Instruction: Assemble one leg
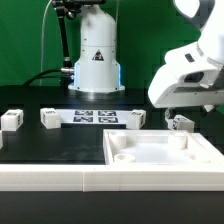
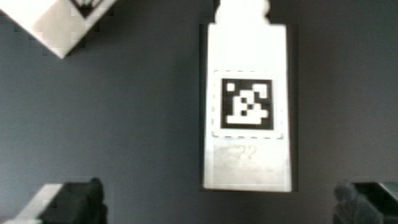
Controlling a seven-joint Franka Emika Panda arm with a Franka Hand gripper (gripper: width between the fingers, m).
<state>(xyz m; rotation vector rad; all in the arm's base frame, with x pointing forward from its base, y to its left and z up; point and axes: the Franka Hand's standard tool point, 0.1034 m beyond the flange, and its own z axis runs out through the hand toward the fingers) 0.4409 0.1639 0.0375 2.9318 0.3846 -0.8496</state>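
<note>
The big white panel (image 1: 165, 150) lies nearest, its visible corner sockets empty, so I judge nothing is assembled yet. Just beyond its far edge the leg (image 2: 246, 100) lies flat on the table (image 1: 60, 145), marker up and ungrasped. The gripper (image 2: 221, 199) hovers over it, fingers (image 2: 71, 200) wide apart. The leg's long axis runs crosswise to their closing line. Grasping, carrying and seating are all left.
</note>
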